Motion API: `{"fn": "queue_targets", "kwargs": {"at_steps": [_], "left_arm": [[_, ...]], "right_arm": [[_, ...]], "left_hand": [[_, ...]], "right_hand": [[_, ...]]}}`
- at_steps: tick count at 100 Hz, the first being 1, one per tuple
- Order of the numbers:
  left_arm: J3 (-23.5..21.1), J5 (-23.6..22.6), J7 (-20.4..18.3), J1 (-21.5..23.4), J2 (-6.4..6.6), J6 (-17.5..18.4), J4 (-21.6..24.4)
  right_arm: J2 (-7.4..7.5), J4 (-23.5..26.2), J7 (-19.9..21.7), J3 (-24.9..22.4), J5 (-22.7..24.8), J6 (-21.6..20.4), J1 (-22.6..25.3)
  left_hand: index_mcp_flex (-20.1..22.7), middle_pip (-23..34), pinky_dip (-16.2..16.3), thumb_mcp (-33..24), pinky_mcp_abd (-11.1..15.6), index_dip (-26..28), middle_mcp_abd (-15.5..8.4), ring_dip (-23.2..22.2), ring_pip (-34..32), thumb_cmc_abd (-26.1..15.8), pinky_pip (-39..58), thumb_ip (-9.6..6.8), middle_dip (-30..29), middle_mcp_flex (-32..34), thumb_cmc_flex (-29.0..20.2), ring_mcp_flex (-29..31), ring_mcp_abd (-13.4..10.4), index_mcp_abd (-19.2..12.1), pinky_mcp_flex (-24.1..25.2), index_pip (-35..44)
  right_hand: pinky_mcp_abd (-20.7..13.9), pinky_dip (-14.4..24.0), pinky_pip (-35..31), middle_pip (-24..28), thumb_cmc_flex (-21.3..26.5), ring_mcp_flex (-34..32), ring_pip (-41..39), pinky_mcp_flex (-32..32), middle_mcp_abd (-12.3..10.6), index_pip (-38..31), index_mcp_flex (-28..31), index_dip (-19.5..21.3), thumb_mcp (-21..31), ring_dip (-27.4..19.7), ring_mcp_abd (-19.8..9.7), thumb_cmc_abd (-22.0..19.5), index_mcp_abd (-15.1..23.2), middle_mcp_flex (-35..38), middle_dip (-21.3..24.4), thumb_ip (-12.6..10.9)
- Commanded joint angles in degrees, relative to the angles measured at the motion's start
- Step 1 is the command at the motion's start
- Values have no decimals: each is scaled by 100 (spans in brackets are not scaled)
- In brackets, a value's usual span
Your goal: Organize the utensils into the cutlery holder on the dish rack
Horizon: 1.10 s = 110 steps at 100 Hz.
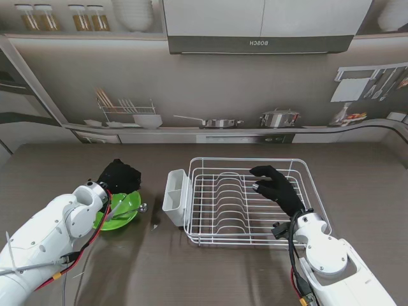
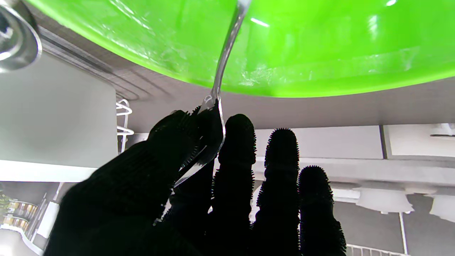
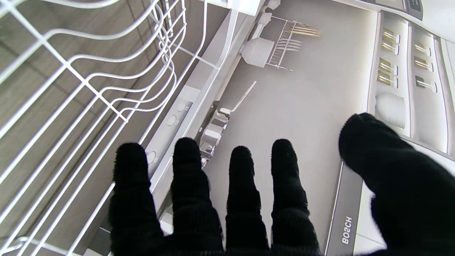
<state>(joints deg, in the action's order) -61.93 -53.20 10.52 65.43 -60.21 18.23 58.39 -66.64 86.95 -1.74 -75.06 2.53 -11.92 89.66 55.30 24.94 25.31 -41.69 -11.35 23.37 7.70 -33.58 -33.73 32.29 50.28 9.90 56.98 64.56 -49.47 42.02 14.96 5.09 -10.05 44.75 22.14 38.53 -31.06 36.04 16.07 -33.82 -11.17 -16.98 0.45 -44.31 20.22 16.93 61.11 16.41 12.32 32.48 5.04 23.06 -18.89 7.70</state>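
My left hand is over the far edge of a green plate, left of the rack. In the left wrist view, the thumb and index finger of that hand pinch the end of a metal utensil. Its shaft runs on to the green plate. A second metal utensil lies at the plate's right edge, its rounded end showing. The white cutlery holder hangs on the left side of the dish rack. My right hand hovers open over the rack wires, holding nothing.
A small dark item, too small to make out, lies on the table between the plate and the holder. The brown table ends at a printed kitchen backdrop behind the rack.
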Motion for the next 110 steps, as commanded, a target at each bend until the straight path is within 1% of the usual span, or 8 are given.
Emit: {"fn": "queue_targets", "kwargs": {"at_steps": [1,22,48,72,98,110], "left_arm": [[-21,-14,-87,-22,10,26,4],[-183,-27,-183,42,20,87,143],[-452,20,-412,162,15,204,519],[-551,36,-678,133,25,346,834],[-653,31,-863,147,34,451,1112],[-701,30,-971,160,42,491,1246]], "right_arm": [[-23,12,80,16,-8,2,24],[-21,14,95,22,-18,8,24],[-21,18,103,29,-30,7,27],[-22,22,101,28,-41,-1,31],[-23,25,106,27,-56,17,33],[-21,24,114,29,-58,10,32]], "left_hand": [[236,75,119,-485,-11,89,-119,-123,-166,91,224,63,100,220,-111,119,-32,-415,-19,380],[225,65,134,-601,-12,123,-105,-112,-181,120,262,104,131,256,-91,165,2,-366,-64,430],[208,35,142,-629,-18,152,-90,-92,-161,113,287,130,157,263,-109,194,32,-308,-108,455],[199,36,150,-623,-4,178,-107,-90,-167,96,313,136,187,290,-111,241,36,-300,-155,462],[191,26,158,-630,-1,199,-101,-99,-188,100,340,136,201,300,-118,272,46,-295,-200,463],[209,35,184,-669,9,220,-98,-137,-274,126,416,139,225,328,-116,366,81,-287,-329,480]], "right_hand": [[-147,112,83,-38,-127,-93,62,-47,-14,-10,-133,-114,-11,20,-28,-103,23,48,7,-203],[-142,114,86,-42,-134,-91,63,-44,-10,-5,-138,-116,-17,20,-27,-120,21,41,9,-205],[-142,117,87,-42,-139,-92,66,-45,-5,-1,-145,-118,-19,20,-33,-129,-1,43,9,-208],[-146,119,89,-43,-140,-90,67,-43,-9,-13,-145,-114,-21,21,-27,-133,-5,34,9,-209],[-147,121,90,-43,-138,-88,67,-42,-10,-11,-154,-116,-20,21,-29,-129,-16,31,9,-209],[-149,123,88,-39,-140,-93,65,-46,-11,-10,-155,-116,-23,22,-21,-141,-16,33,8,-209]]}}
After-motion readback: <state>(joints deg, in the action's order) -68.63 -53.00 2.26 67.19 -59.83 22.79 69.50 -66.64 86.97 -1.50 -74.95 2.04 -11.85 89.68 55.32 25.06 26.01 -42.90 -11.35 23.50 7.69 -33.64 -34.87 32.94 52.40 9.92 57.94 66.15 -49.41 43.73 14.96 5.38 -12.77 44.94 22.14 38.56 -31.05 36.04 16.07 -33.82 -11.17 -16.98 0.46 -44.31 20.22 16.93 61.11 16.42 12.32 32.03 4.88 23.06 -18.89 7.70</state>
